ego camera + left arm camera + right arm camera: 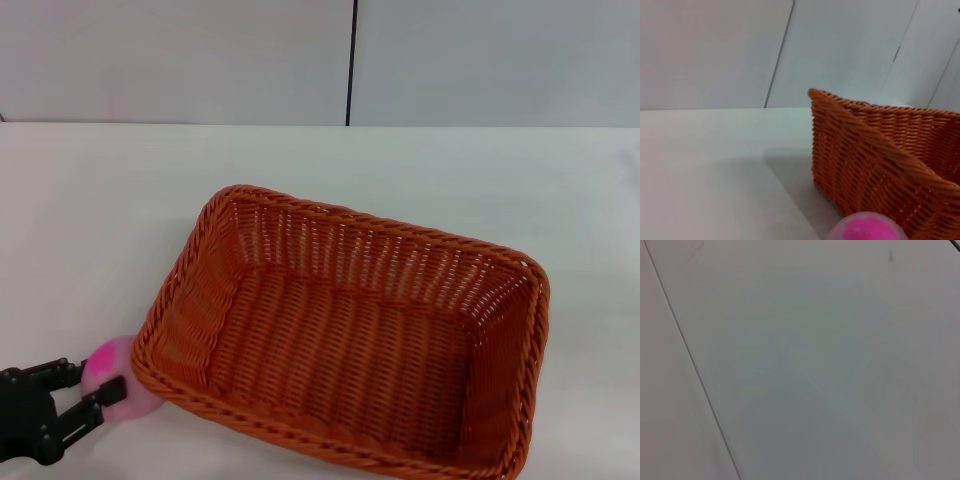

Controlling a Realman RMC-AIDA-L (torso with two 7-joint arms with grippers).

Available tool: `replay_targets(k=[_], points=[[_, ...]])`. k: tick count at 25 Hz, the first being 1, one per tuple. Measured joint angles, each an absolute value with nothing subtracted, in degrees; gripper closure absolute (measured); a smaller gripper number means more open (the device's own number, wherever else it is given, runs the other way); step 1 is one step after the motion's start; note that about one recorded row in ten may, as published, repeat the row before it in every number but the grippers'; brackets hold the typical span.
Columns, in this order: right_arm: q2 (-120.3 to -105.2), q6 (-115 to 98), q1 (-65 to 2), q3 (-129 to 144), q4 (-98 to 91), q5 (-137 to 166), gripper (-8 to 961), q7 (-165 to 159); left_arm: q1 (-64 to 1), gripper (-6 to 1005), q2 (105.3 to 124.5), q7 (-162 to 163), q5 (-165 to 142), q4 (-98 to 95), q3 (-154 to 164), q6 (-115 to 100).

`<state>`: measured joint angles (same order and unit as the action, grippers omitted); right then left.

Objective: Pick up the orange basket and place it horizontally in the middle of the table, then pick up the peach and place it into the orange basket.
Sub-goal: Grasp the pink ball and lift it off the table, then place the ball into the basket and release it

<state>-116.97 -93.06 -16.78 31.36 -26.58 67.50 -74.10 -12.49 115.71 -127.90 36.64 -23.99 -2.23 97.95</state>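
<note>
The orange basket (350, 345) lies on the white table (90, 210), mid-right, its long side slightly skewed, and it holds nothing. Its corner wall fills the right of the left wrist view as the orange basket (880, 155). The peach (125, 380), pale pink with a magenta spot, rests on the table against the basket's near left corner; it also shows as the peach (867, 227) in the left wrist view. My left gripper (97, 380) is at the near left edge, open, its black fingertips reaching onto the peach's near side. The right gripper is out of view.
A pale wall with a dark vertical seam (351, 60) stands behind the table's far edge. The right wrist view shows only a plain grey surface crossed by a thin line (690, 360).
</note>
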Motion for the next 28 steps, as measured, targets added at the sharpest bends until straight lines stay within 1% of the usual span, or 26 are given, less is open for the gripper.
replay_targets(k=[3,8,13,17,21,22,24,26,28], points=[[-116.97,-93.0,-16.8,31.4,-26.0,67.5,548,-73.8,-12.5,623,115.57,-127.9,36.6,-24.0,-2.3,98.7],[-116.90,-93.0,-16.8,31.4,-25.5,67.5,548,-73.5,-12.2,656,114.96,-127.9,36.8,-23.9,-7.8,100.3],[-116.82,-93.0,-16.7,31.4,-25.2,67.5,548,-73.1,-11.9,689,113.75,-128.0,37.0,-23.3,-20.5,101.1],[-116.76,-92.4,-16.6,31.4,-24.3,67.4,548,-72.7,-12.0,716,112.65,-126.9,38.9,-18.1,-28.1,102.3],[-116.69,-91.9,-16.7,31.4,-24.1,67.4,548,-72.7,-12.8,758,112.49,-125.1,40.5,-14.2,-29.4,103.7],[-116.69,-91.8,-16.7,31.4,-24.1,67.4,548,-72.7,-13.5,768,112.56,-124.8,40.5,-13.5,-29.2,104.8],[-116.69,-91.7,-16.8,31.4,-24.1,67.4,548,-72.7,-16.0,782,113.54,-124.4,40.1,-12.3,-27.8,108.0],[-116.70,-91.7,-16.8,31.4,-24.0,67.4,548,-72.7,-19.7,796,115.28,-124.2,40.0,-12.0,-22.3,110.7],[-116.70,-91.6,-16.8,31.4,-23.9,67.4,548,-72.7,-21.1,810,116.01,-124.2,40.0,-12.3,-18.9,110.9]])
